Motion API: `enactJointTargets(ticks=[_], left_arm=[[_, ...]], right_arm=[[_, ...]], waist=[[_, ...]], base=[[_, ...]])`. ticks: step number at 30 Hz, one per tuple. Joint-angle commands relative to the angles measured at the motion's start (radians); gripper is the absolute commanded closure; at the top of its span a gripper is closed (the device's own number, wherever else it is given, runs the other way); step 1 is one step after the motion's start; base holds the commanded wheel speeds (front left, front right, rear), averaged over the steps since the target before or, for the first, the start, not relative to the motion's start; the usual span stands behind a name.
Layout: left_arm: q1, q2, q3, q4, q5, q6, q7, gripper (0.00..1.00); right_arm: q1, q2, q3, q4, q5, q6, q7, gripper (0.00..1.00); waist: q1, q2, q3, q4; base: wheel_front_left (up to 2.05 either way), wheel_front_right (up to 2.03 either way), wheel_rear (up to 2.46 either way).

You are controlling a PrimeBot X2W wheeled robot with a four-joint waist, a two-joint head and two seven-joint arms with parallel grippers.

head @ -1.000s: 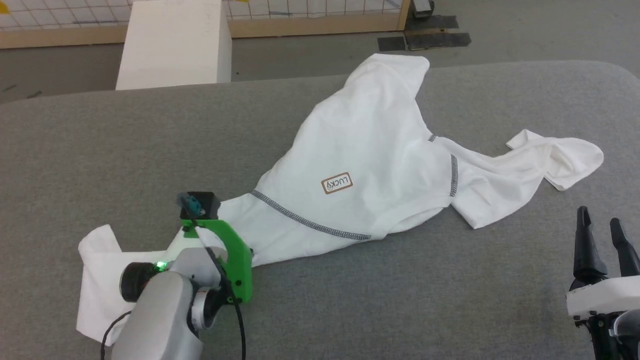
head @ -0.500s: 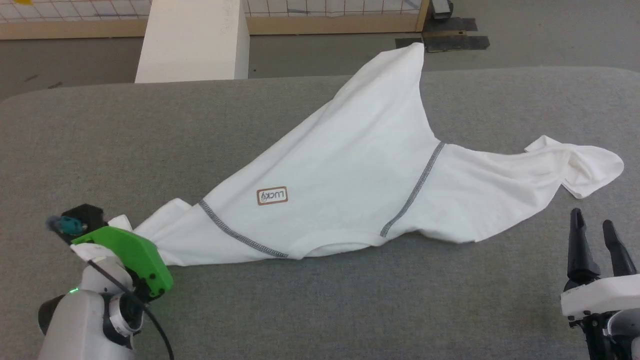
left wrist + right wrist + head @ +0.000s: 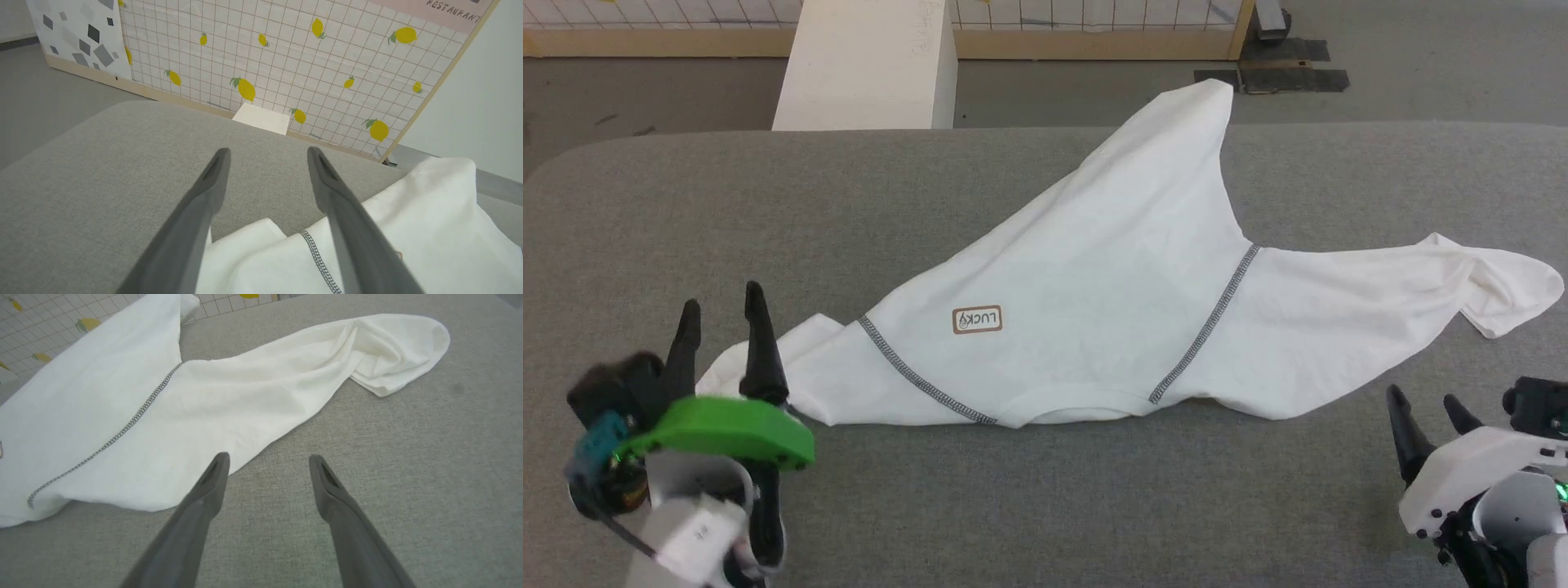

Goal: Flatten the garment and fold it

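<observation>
The garment (image 3: 1094, 310) lies stretched across the grey padded surface (image 3: 686, 212), patch side up. The "LUCKY" patch (image 3: 977, 319) sits between the two dark zigzag seams. It is only partly spread: one corner reaches past the surface's far edge towards the dark strips on the floor, the right-hand end (image 3: 1503, 282) is rolled over on itself, and the left-hand end is crumpled just beside the left pincer (image 3: 722, 296).

That pincer stands with its fingers spread and nothing between them, its tips above the cloth's left end. The right pincer (image 3: 1424, 397) is likewise spread and empty, near the garment's front edge but apart from it.

The flattening step appears to be in hand, with no fold begun. The next move probably calls for a fresh hold on each end, the rolled right end most of all. The far corner would also need drawing back onto the surface, so the thin fabric can be laid square without dragging new creases into it.
</observation>
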Motion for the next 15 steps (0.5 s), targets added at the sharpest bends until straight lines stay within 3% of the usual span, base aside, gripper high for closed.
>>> enactJointTargets(ticks=[1, 3, 7, 15], left_arm=[[0.041, -0.01, -0.015, 0.002, 0.035, -0.008, -0.068, 0.0], [0.074, -0.024, -0.027, 0.015, 0.054, -0.013, -0.144, 0.0], [0.11, -0.054, -0.043, 0.049, 0.048, -0.013, -0.182, 0.0], [0.084, -0.078, -0.061, 0.09, 0.028, -0.012, -0.203, 0.0]], right_arm=[[-0.019, 0.0, -0.002, -0.009, -0.024, -0.001, 0.061, 0.0], [-0.047, 0.0, -0.005, -0.009, -0.051, -0.001, 0.153, 0.0], [-0.145, 0.0, -0.031, 0.026, -0.125, -0.001, 0.274, 0.0], [-0.275, 0.0, -0.047, 0.191, -0.245, -0.001, 0.395, 0.0]], waist=[[0.0, 0.0, 0.001, 0.0], [0.0, 0.0, 0.006, -0.001], [0.0, 0.0, 0.025, 0.002], [0.0, 0.0, 0.068, 0.049]], base=[[0.0, 0.0, 0.0], [0.0, 0.0, 0.0], [0.0, 0.0, 0.0], [0.0, 0.0, 0.0]])
